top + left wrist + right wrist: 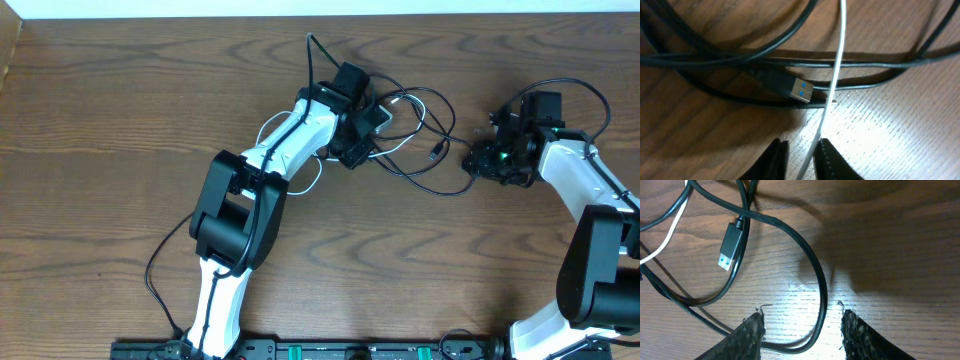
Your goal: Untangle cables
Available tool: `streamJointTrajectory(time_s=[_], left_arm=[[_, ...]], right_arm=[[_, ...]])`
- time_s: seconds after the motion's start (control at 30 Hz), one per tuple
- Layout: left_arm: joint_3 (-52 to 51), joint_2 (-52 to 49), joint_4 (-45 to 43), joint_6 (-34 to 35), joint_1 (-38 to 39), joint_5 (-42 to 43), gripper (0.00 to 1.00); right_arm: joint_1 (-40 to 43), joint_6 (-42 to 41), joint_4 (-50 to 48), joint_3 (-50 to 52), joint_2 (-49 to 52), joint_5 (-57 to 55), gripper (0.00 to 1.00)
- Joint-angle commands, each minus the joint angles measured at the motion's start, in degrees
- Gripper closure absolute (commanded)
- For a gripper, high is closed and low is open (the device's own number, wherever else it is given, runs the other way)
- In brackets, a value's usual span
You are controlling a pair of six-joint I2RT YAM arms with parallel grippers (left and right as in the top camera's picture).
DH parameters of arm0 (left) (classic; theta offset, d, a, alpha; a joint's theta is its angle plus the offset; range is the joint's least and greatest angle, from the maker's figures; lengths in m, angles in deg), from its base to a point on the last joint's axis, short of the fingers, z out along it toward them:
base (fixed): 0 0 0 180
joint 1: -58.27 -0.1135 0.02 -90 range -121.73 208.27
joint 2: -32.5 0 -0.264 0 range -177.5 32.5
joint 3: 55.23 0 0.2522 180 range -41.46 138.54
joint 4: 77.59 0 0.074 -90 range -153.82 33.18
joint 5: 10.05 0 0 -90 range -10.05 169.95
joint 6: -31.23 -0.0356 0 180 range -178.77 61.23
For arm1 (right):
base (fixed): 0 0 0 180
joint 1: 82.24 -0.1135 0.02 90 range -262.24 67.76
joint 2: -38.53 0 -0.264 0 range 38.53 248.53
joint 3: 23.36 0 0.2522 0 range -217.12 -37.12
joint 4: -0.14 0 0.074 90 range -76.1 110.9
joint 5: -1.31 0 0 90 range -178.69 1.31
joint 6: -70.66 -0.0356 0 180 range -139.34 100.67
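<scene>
I am looking down the left hand (802,142), which is sitting over the tangle at the far middle of the worktop (900,130); its fingers (832,160) are standing close together with the white cable (838,60) running down between them, lying against the right one; a sliver of gap is showing, so I cannot tell whether the cord is actually pinched; just beyond, the black cable (740,56) is lying in several strands, its metal plug (799,92) with a blue tongue resting beside the white cable; to the right of the tangle my right hand (801,317) is hovering with fingers wide apart, a loop of black cable curving between them on the wood.
</scene>
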Motion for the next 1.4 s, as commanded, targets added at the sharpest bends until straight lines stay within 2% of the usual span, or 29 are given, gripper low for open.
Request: streamJointTrajectory(time_s=[0.0,0.13,0.27,0.63,1.03,1.37], left_arm=[[-0.33,-0.87,-0.31,-0.26,-0.02,0.26,0.93],[0.28,-0.24,-0.26,-0.02,-0.02,-1.62,0.93],[1.09,2.99,-0.26,3.69,-0.07,-4.94,0.93],[1.29,23.91,0.17,15.76,-2.38,-6.82,0.93],[1.29,45.7,-4.15,18.93,-6.4,-6.82,0.93],[1.33,51.47,-10.62,23.56,-6.84,-6.71,0.93]], right_arm=[[0.15,0.76,0.09,-0.85,-1.46,-0.28,0.52],[0.15,0.76,0.26,-0.85,-1.46,-0.28,0.52],[0.13,0.76,0.31,-0.85,-1.46,-0.28,0.52],[0.13,0.76,0.31,-0.85,-1.46,-0.26,0.52],[0.11,0.76,0.42,-0.85,-1.46,-0.24,0.53],[0.11,1.01,0.44,-0.85,-1.49,3.19,0.53]])
